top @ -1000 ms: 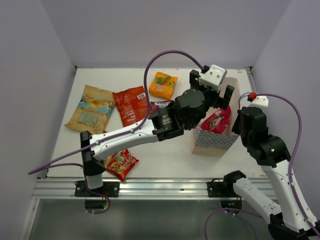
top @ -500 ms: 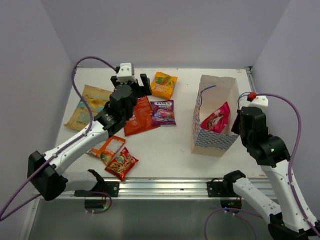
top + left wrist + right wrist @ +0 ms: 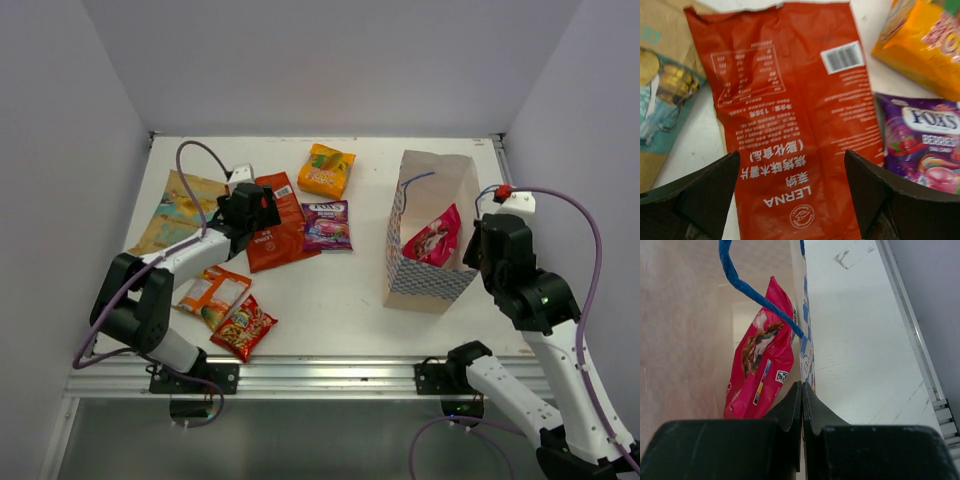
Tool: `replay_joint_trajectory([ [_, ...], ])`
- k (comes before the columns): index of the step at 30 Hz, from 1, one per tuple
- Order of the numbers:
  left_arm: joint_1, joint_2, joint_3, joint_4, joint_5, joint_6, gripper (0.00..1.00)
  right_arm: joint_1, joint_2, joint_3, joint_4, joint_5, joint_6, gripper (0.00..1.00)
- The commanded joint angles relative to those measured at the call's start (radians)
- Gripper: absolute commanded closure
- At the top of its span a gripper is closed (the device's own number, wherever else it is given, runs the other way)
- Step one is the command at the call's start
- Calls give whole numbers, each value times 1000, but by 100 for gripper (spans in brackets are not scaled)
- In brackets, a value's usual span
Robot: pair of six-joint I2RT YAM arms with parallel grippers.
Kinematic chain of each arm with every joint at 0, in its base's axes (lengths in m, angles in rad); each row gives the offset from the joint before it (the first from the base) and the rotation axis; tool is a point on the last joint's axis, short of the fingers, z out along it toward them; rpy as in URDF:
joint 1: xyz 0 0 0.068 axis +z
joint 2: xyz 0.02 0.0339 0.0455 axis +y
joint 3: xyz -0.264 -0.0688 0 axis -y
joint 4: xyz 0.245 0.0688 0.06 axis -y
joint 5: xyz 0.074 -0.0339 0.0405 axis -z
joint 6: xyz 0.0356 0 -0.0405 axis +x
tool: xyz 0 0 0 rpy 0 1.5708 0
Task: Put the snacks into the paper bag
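My left gripper (image 3: pixel 256 216) is open and low over the large red packet (image 3: pixel 276 235), its fingers straddling the near end of that packet (image 3: pixel 790 125) in the left wrist view. The purple packet (image 3: pixel 326 225), the orange packet (image 3: pixel 326 170) and the tan-brown packet (image 3: pixel 172 212) lie around it. The orange-white packet (image 3: pixel 213 295) and the small red packet (image 3: pixel 243 328) lie nearer the front. The blue-and-white checked paper bag (image 3: pixel 428 285) stands upright on the right with the pink packet (image 3: pixel 432 240) inside. My right gripper (image 3: pixel 802 390) is shut on the bag's right wall (image 3: pixel 807 352).
The bag's blue string handle (image 3: pixel 740 282) loops across its open mouth. The purple packet (image 3: pixel 920 145) and the orange packet (image 3: pixel 925 40) lie right of my left fingers, the tan-brown one (image 3: pixel 660 100) left. Grey walls close in the table on three sides.
My left arm has swung from above the bag to the left and dropped low over the large red packet. The right arm and the bag have not moved.
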Motion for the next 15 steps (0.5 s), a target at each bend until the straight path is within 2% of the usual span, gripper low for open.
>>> replay_joint_trajectory([
  [1,15,36,-30,75,14,-62,12,2,-3,-7,26,-22,-13,100],
  [15,58,206,-131,178,47,-113,14,2,-6,-10,30,-34,-16,100],
])
